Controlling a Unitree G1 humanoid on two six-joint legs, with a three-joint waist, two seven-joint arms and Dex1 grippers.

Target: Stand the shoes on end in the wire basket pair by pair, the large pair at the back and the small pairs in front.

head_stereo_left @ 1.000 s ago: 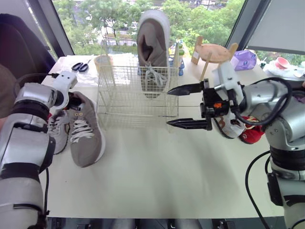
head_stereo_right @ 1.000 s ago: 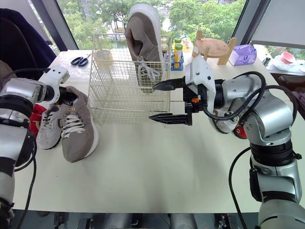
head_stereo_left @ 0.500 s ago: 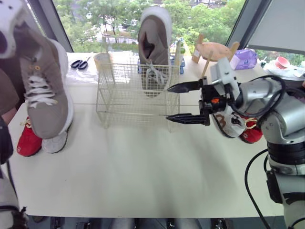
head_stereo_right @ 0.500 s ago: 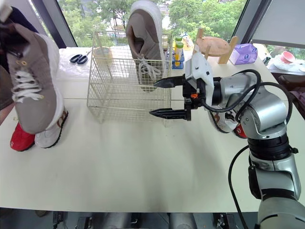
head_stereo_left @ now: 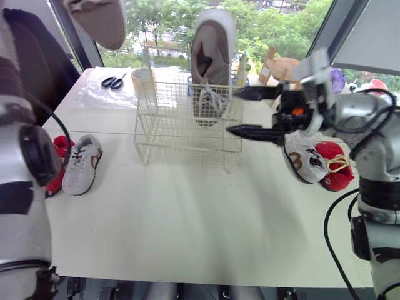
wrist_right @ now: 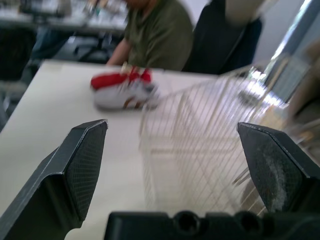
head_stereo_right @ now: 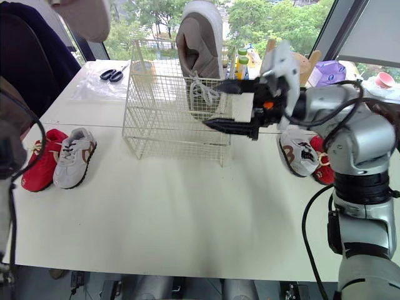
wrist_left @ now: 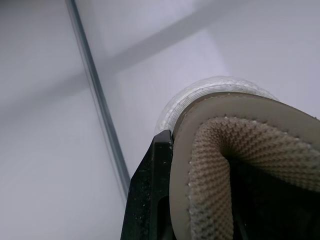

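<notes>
Beside wire basket [head_stereo_left: 181, 134], right gripper [head_stereo_left: 231, 112] fingers [head_stereo_left: 256, 132] spread; left gripper [wrist_left: 192, 170] holds shoe [head_stereo_left: 100, 19] high.

Wide-apart right claw [wrist_right: 172, 134] before wire basket [wrist_right: 200, 145]; small shoes [wrist_right: 122, 91], seated person [wrist_right: 155, 35] beyond.

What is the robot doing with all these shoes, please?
The robot is packing shoes into the wire basket. One large taupe shoe stands on end at its back. The left claw is shut on the matching shoe, held high on the left. The right claw hovers open beside the basket's right side. Small white and red shoes lie on the table at either side.
</notes>
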